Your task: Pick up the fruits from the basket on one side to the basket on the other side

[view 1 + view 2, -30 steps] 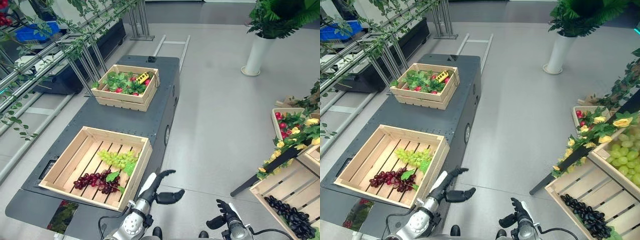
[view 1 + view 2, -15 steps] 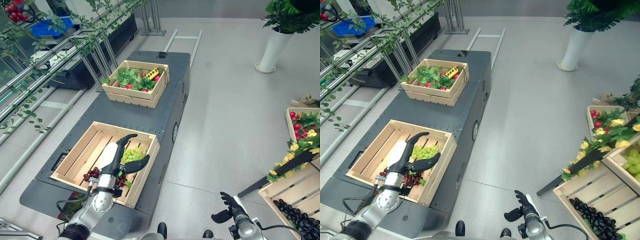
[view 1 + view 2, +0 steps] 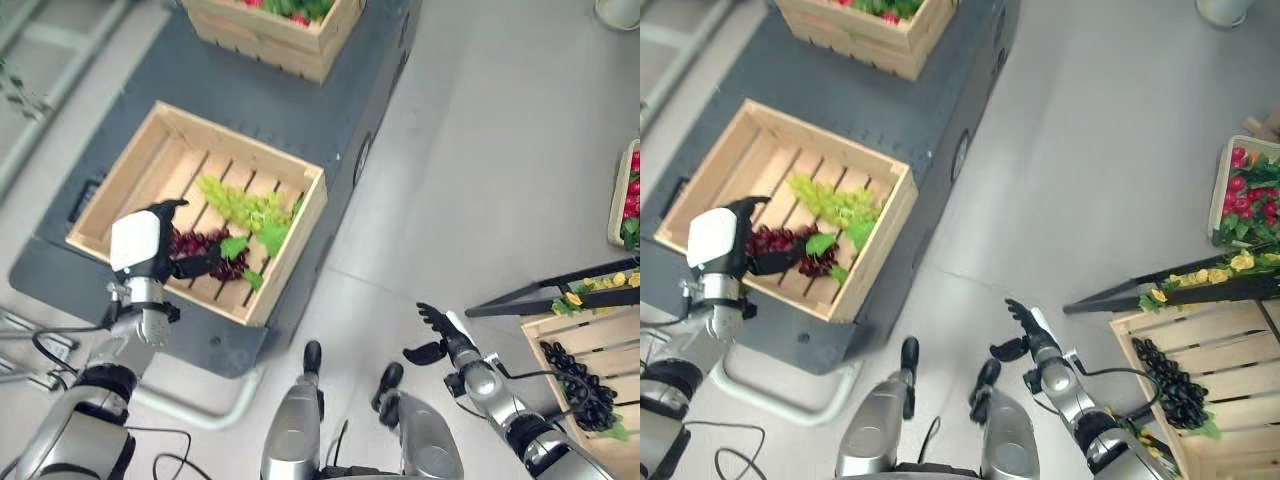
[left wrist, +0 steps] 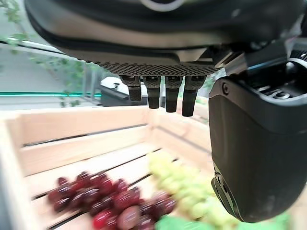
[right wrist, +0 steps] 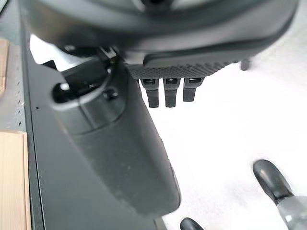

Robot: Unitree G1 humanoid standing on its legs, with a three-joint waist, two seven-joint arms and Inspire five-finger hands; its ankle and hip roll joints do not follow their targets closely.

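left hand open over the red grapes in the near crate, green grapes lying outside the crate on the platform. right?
Not quite. The left hand is open above the red grapes in the near crate, but the green grapes lie inside that crate beside the red ones, as the left eye view shows.

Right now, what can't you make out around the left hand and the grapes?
- Contact: the left hand covers part of the red grapes in the eye views; whether it touches them is unclear.
- Red grapes and green grapes are blurred in the left wrist view.
- Far crate is cut off by the top edge.
- Right hand hangs open over the floor.
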